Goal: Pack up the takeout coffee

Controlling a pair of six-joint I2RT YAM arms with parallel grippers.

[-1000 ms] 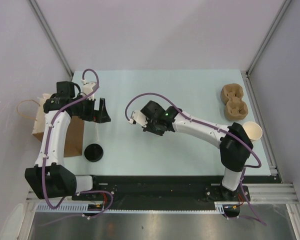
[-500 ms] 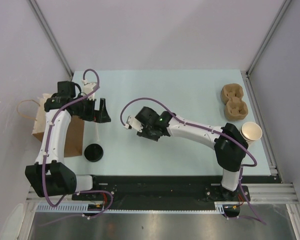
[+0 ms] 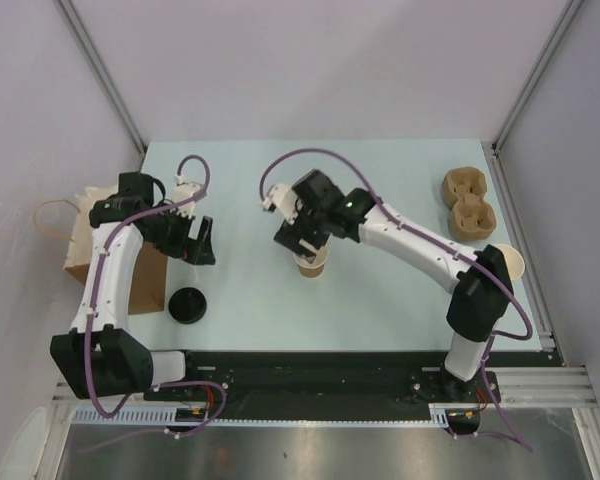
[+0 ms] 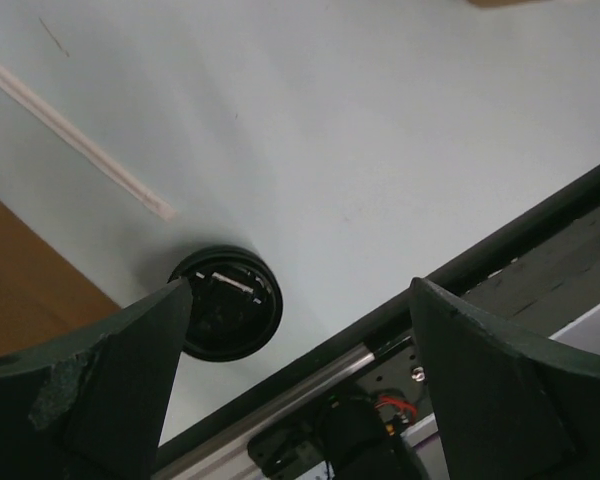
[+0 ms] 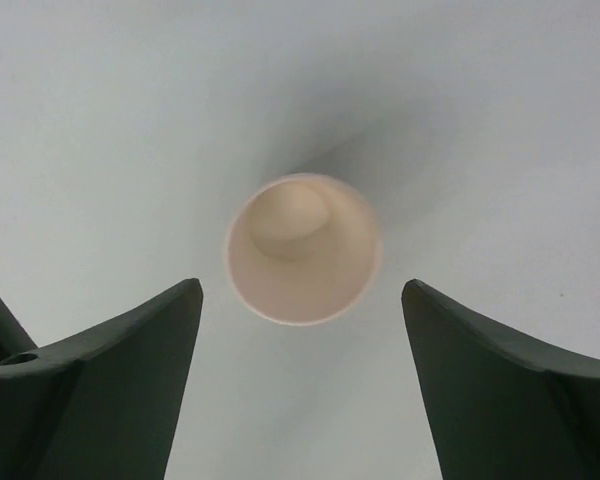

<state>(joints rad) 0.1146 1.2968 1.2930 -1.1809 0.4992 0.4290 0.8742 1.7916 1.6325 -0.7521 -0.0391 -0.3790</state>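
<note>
From above, the cup (image 3: 313,266) stands upright mid-table under the right gripper (image 3: 302,240), and the lid (image 3: 188,304) lies apart, beside the bag (image 3: 148,278). In the left wrist view, the left gripper (image 4: 300,290) is spread wide above the lid. In the right wrist view, the fingers stand apart, clear of the empty, lidless cup.

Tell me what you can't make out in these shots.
Paper bag: top view, left arm covers most, mouth unseen.
Cup stack: top view, right arm's elbow hides all but the top rim; count unknowable.
Black lid: left wrist view, left gripper's finger overlaps its edge.
</note>
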